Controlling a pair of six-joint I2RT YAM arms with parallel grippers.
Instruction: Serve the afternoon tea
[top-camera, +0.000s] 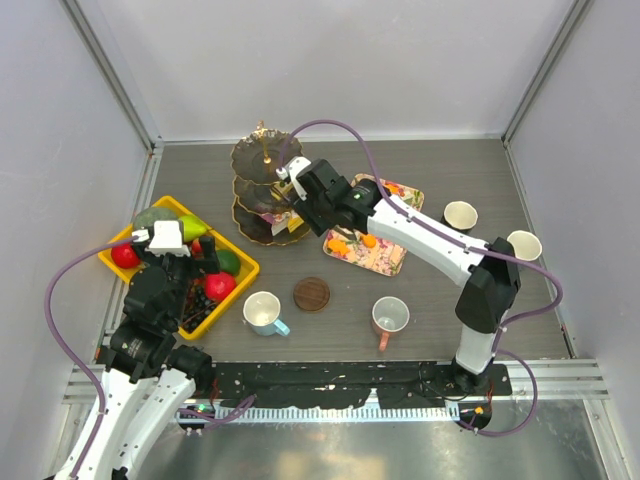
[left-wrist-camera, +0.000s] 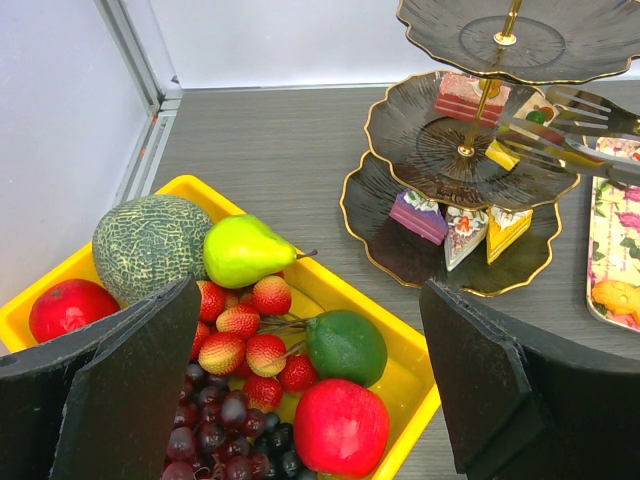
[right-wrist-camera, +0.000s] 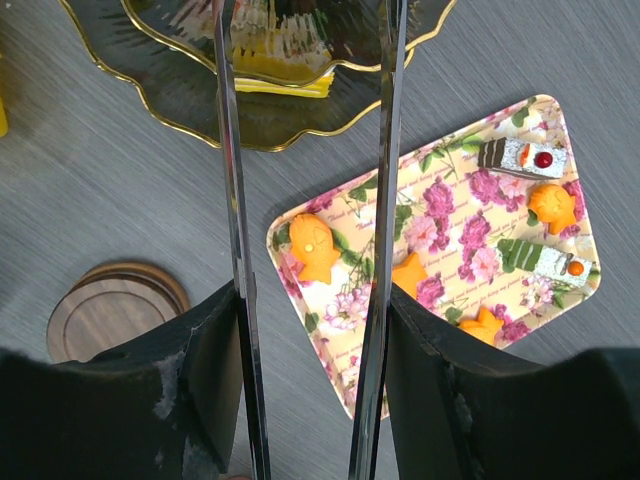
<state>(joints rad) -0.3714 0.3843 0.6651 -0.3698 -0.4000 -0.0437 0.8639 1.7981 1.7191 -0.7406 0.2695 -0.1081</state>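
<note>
- Step in hand: loading the stand (left-wrist-camera: 390, 250), at the far centre of the tabletop (top-camera: 420, 170), with cakes from the floral tray (right-wrist-camera: 450, 200) to its right.
- The right pincer (left-wrist-camera: 530, 112) reaches the middle tier (left-wrist-camera: 420, 150), blades partly apart about a yellow slice (left-wrist-camera: 500, 155); you cannot tell whether it grips.
- The left pincer (left-wrist-camera: 310, 300) hangs wide apart over the yellow crate (left-wrist-camera: 415, 380).
- Next, likely: free the slice, retract clear of the tiers, then fetch an orange pastry (right-wrist-camera: 313, 248).

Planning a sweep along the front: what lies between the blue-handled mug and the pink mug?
A round brown coaster, just beyond the line from the blue-handled mug to the pink mug, touching neither; the top view shows it.
</note>
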